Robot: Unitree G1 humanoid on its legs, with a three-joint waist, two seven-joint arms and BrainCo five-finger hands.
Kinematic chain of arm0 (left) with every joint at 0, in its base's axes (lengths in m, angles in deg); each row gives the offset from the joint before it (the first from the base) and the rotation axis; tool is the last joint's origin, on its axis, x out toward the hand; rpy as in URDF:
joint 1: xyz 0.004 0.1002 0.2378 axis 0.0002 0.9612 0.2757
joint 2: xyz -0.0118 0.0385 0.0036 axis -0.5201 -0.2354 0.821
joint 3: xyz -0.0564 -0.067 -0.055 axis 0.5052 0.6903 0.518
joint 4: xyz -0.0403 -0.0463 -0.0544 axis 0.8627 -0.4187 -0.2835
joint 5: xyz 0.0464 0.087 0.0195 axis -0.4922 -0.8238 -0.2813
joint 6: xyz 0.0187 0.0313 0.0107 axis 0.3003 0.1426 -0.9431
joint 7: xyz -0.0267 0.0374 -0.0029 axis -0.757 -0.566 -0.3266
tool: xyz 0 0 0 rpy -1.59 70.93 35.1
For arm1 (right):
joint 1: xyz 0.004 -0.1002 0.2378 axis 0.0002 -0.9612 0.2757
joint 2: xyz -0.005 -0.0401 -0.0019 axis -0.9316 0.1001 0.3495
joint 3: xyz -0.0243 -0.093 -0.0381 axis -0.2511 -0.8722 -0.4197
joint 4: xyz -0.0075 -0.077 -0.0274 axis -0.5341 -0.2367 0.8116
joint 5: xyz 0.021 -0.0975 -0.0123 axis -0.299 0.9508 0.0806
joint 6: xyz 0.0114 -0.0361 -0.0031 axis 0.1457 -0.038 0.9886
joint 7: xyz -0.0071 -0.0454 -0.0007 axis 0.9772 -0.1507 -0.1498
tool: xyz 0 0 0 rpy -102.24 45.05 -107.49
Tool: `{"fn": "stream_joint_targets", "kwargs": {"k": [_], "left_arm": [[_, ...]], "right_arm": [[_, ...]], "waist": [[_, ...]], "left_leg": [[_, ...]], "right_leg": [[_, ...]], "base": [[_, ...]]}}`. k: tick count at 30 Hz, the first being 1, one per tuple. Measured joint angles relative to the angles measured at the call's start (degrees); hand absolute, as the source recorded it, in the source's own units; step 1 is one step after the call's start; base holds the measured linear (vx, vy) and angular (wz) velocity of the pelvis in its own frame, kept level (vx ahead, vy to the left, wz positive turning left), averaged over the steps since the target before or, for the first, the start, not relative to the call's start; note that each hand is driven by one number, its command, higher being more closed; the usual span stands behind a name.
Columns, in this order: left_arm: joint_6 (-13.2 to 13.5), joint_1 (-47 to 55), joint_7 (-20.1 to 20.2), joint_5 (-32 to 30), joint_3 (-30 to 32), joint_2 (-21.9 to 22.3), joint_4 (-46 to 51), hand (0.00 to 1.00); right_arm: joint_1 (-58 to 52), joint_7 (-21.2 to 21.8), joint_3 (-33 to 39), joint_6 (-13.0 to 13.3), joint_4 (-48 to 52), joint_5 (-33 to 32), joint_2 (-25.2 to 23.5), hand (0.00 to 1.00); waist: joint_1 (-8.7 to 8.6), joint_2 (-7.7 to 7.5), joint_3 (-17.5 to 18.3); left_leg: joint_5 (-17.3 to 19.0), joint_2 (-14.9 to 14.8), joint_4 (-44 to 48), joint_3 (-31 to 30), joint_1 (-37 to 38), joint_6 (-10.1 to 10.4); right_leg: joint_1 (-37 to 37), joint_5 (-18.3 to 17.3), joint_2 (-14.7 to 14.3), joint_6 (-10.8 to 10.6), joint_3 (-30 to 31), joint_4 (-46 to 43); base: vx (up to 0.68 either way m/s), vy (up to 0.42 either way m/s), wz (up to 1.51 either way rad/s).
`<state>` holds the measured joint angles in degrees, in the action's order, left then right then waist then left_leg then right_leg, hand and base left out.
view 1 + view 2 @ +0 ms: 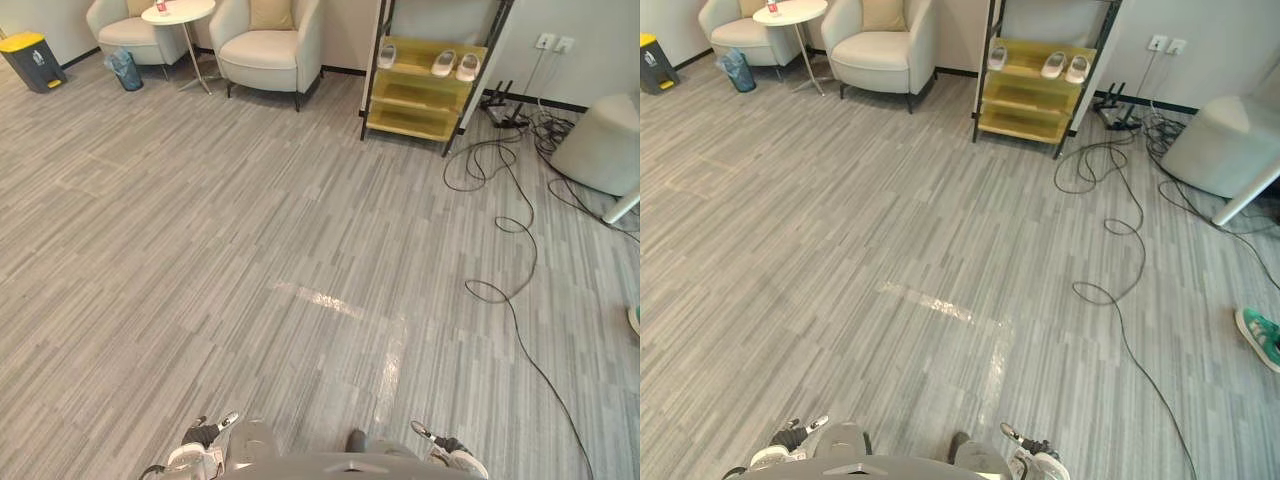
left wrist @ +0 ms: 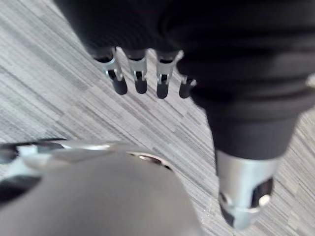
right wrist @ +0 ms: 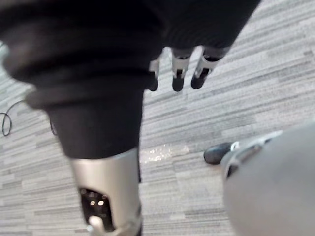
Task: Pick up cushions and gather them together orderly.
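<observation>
Two tan cushions lean in cream armchairs by the far wall: one cushion [image 1: 272,13] in the right armchair [image 1: 262,52], the other cushion [image 1: 140,6] in the left armchair [image 1: 120,32]. Both lie well apart from the left hand [image 2: 139,73] and the right hand [image 3: 178,73], which hang over the grey floor [image 1: 250,250] with fingers straight, slightly spread, holding nothing

- Head pair looks down and forward over the floor [image 1: 250,250] to the armchair [image 1: 268,55] and shelf [image 1: 1032,92], sharing almost everything.
- Wrist cameras stare closely past the left hand [image 2: 140,77] and right hand [image 3: 177,77], floorward.
</observation>
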<state>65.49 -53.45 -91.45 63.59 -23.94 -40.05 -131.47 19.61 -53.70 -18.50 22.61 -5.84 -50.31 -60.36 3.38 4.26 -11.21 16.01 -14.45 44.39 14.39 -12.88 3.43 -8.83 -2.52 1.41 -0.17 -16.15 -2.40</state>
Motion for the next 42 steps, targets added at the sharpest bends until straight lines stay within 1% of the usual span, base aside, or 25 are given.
{"fn": "stream_joint_targets", "kwargs": {"k": [1, 2, 4, 5, 8, 11, 14, 16, 18, 20, 21, 23, 24, 25, 27, 30, 31, 32, 33, 34, 36, 37, 39, 41, 42], "left_arm": [[-0.01, 0.04, -0.06, -0.05, -0.14, -0.05, 0.02, 0.00], [-0.07, 0.09, -0.16, -0.34, -0.18, -0.04, 0.17, 0.00], [-0.09, 0.53, -0.24, -0.50, -0.08, -0.32, 0.18, 0.00], [0.05, 0.41, -0.41, -0.55, -0.13, -1.49, 0.47, 0.00], [-0.12, -0.07, -0.70, -0.48, 0.14, -2.75, -0.11, 0.00], [-0.34, 0.36, -0.95, -0.49, 0.57, -2.95, -1.14, 0.00], [-0.39, 0.16, -0.96, -0.50, -2.15, -3.75, -2.41, 0.00], [-0.38, 0.01, -0.96, -0.52, -5.28, -4.71, -2.62, 0.00], [-0.24, -0.11, -0.95, -0.49, -5.89, -4.91, -2.59, 0.00], [-0.18, -0.12, -0.94, -0.48, -6.24, -4.85, -2.42, 0.00], [-0.25, 0.05, -0.94, -0.49, -6.23, -4.81, -2.46, 0.00], [-0.25, 0.41, -0.87, -0.50, -6.18, -5.14, -2.43, 0.00], [-0.27, 0.11, -0.83, -0.51, -5.80, -5.55, -2.95, 0.00], [-0.23, 0.50, -0.75, -0.54, -5.76, -3.90, -3.16, 0.00], [-0.16, 1.21, -0.72, -0.53, -4.56, -2.11, -3.04, 0.00], [-0.19, 1.35, -0.42, -0.53, -4.33, -1.84, -2.92, 0.00], [-0.23, 1.46, -0.28, -0.53, -4.65, -1.56, -3.08, 0.00], [-0.22, 1.52, 0.10, -0.96, -5.32, -1.58, -2.65, 0.00], [-0.15, 1.66, 0.37, -1.46, -5.37, -3.08, -2.29, 0.00], [-0.36, 1.15, 0.19, -1.59, -5.72, -3.06, -2.09, 0.00], [-0.21, 0.88, 0.13, -1.52, -5.41, -2.64, -1.22, 0.00], [-0.20, 0.85, 0.09, -1.56, -5.70, -2.46, -1.08, 0.00], [-0.20, 0.79, 0.09, -1.54, -7.35, -2.18, -0.87, 0.00], [-0.20, 0.67, 0.10, -1.58, -7.66, -2.16, -0.82, 0.00], [-0.21, 0.54, 0.09, -1.63, -7.75, -2.15, -0.82, 0.00]], "right_arm": [[0.09, -0.03, 0.31, 0.01, 0.16, 0.04, -0.30, 0.00], [-0.41, -0.09, 1.13, 0.05, 0.81, 0.01, -0.76, 0.00], [-0.95, -0.09, 0.63, 0.04, 0.80, 0.04, -1.08, 0.00], [-0.93, -0.08, -0.23, 0.04, 0.74, 0.03, -2.15, 0.00], [-0.26, -0.05, -0.34, 0.04, 0.69, 0.08, -3.77, 0.00], [-0.29, 0.04, -0.33, 0.26, 0.65, 0.11, -4.05, 0.00], [-0.23, 0.12, -0.26, 0.31, 0.52, 0.21, -3.20, 0.00], [-0.42, 0.11, 0.09, 0.11, 0.28, 0.20, -2.63, 0.00], [-0.28, 0.15, -1.02, 0.08, 0.05, 0.32, -2.50, 0.00], [0.06, 0.17, -1.01, 0.09, -0.02, 0.51, -2.38, 0.00], [0.78, 0.19, -0.97, 0.04, -0.57, 0.63, -2.04, 0.00], [0.98, 0.19, -1.03, 0.03, -1.69, 0.70, -1.95, 0.00], [1.01, 0.44, -0.58, -0.03, -2.10, 0.42, -1.60, 0.00], [0.97, 0.46, -0.18, 0.05, -2.13, 0.75, -0.43, 0.00], [0.21, 0.75, 1.34, 0.00, -2.10, 0.77, 0.54, 0.00], [-0.77, 0.76, 1.31, 0.04, -2.01, 0.54, 0.65, 0.00], [-0.85, 0.75, 1.33, 0.05, -1.93, 0.33, 1.21, 0.00], [-1.66, 0.65, 0.82, 0.02, -1.39, 0.08, 1.53, 0.00], [-3.12, 0.66, 0.35, 0.04, -1.73, 0.03, 0.79, 0.00], [-3.90, 0.64, 1.02, -0.15, -1.82, -0.18, 0.79, 0.00], [-4.08, 0.15, 0.95, -0.15, -1.53, -0.18, 0.87, 0.00], [-4.15, -0.01, 0.98, -0.14, -1.60, -0.17, 0.91, 0.00], [-4.18, -0.01, 1.62, -0.14, -1.64, -0.88, 1.11, 0.00], [-4.02, -0.02, 2.00, -0.12, -1.60, -1.19, 1.06, 0.00], [-3.74, -0.02, 2.41, -0.03, -1.54, -1.21, 0.95, 0.00]], "waist": [[0.07, -0.21, -0.13], [0.09, -0.51, -0.31], [1.08, -1.83, -0.08], [1.10, -3.60, 0.38], [1.70, -6.53, 0.20], [2.47, -7.08, 1.00], [1.36, -5.93, 1.17], [0.30, -5.55, 1.02], [-0.56, -5.53, 1.18], [-0.79, -5.32, 1.18], [-0.81, -5.25, 1.14], [-0.63, -5.93, 1.35], [-0.95, -6.85, 0.82], [-1.20, -4.52, 0.60], [-1.08, -2.69, 1.19], [-1.00, -2.04, 1.78], [-0.67, 0.28, 2.98], [-1.22, -0.67, 3.29], [-1.15, -1.87, 3.15], [-0.74, -0.96, 2.70], [0.21, -1.88, 2.49], [0.18, -2.19, 2.13], [-0.17, -0.67, 2.25], [-0.07, -0.75, 2.19], [-0.08, -0.68, 2.25]], "left_leg": [[-0.35, 0.90, -5.15, 0.18, -0.72, -0.03], [-4.76, 3.35, -20.76, -0.82, -0.96, 0.06], [-14.62, 6.72, -26.63, -1.98, 1.36, -1.28], [-13.02, 8.81, -27.18, -1.44, 1.59, -1.93], [-7.59, 9.53, -21.68, 0.01, 1.16, -3.65], [-4.69, 9.45, -21.39, 2.93, 4.68, -4.49], [-3.45, 9.76, -25.37, 6.41, 11.22, -5.64], [-3.40, 10.08, -28.41, 7.56, 17.68, -5.76], [-3.41, 10.00, -30.65, 7.70, 20.81, -5.73], [-3.43, 10.04, -31.56, 7.66, 21.58, -5.69], [-3.64, 10.03, -31.94, 7.66, 22.09, -5.20], [-4.06, 11.08, -32.88, 7.31, 22.47, -3.97], [-3.74, 12.62, -33.85, 5.58, 24.03, -2.74], [-3.98, 11.60, -35.25, 4.20, 25.12, -2.18], [-2.32, 10.52, -36.37, 3.75, 25.81, -0.54], [1.54, 7.38, -33.59, 1.31, 25.12, -0.05], [2.04, 5.39, -32.72, 1.29, 24.03, -0.24], [3.58, 3.17, -28.52, 1.20, 22.50, 0.14], [4.18, 2.22, -21.19, 0.63, 20.80, 2.84], [3.55, 0.33, -12.71, -0.96, 16.78, 2.55], [-1.19, -0.33, 1.22, -3.73, 9.17, 0.08], [-0.68, -0.19, 1.63, -3.85, 8.50, 0.60], [1.07, 0.49, -2.16, -3.57, 6.85, 1.02], [1.00, 2.17, -10.48, -3.55, 6.57, 1.04], [-1.42, 3.93, -19.86, -4.45, 6.88, 1.30]], "right_leg": [[-0.64, -0.45, 0.73, -0.70, -0.05, 0.15], [-2.40, -2.20, 2.51, -3.23, 0.07, 0.26], [-4.21, -4.48, 4.35, -4.68, 1.90, 0.62], [-3.98, -4.92, 6.24, -3.84, 2.93, 0.23], [-3.97, -3.83, 7.96, -4.20, 5.80, -1.89], [-2.18, -3.60, 9.37, -4.44, 8.49, -8.45], [7.40, -0.96, 12.34, -6.22, 9.03, -30.34], [11.65, -6.04, 14.73, -5.09, 2.12, -42.59], [13.00, -9.11, 13.62, -3.97, -4.75, -38.30], [14.15, -9.21, 12.00, -3.36, -6.97, -31.06], [15.37, -7.25, 10.14, -2.71, -7.58, -22.92], [15.96, 0.73, 8.14, -2.13, -7.21, -11.85], [15.66, 6.87, 7.98, -1.66, -5.75, -9.65], [14.85, 7.00, 6.65, -1.00, -5.46, -10.02], [14.26, 5.17, 4.93, -1.03, -4.88, -8.61], [12.31, 3.16, 0.53, -1.61, -6.24, -5.12], [12.16, 1.49, -0.26, -0.93, -6.74, -5.77], [13.09, -1.97, -0.72, 2.21, -6.66, -13.43], [10.66, -4.67, -0.46, 0.37, -6.01, -11.73], [9.67, -4.60, -1.48, 0.43, -5.87, -10.18], [6.47, -3.26, -1.69, 1.05, -4.21, -6.46], [5.85, -3.11, -1.62, 1.10, -3.50, -5.94], [4.27, -2.59, -1.22, 1.17, -2.26, -4.49], [3.60, -2.45, 0.03, -0.08, -0.53, -4.00], [3.60, -2.48, 1.02, -1.62, 0.79, -4.03]], "base": [[0.45, 0.200, -0.10], [0.36, 0.218, -0.02], [0.41, 0.266, -0.11], [0.40, 0.225, -0.07], [0.35, 0.203, -0.07], [0.26, 0.145, -0.57], [0.37, 0.192, -0.53], [0.28, 0.089, -0.19], [0.19, 0.014, -0.01], [0.15, -0.053, 0.09], [0.19, -0.096, 0.03], [0.17, -0.123, 0.03], [0.16, -0.141, 0.04], [0.13, -0.156, 0.00], [0.05, -0.106, -0.17], [0.01, -0.150, -0.18], [0.07, -0.126, -0.10], [0.18, -0.084, 0.14], [0.24, -0.101, 0.13], [0.19, -0.092, 0.00], [0.18, -0.081, -0.31], [0.20, -0.022, -0.36], [0.19, 0.079, -0.37], [0.19, 0.145, -0.55], [0.17, 0.198, -0.54]]}}
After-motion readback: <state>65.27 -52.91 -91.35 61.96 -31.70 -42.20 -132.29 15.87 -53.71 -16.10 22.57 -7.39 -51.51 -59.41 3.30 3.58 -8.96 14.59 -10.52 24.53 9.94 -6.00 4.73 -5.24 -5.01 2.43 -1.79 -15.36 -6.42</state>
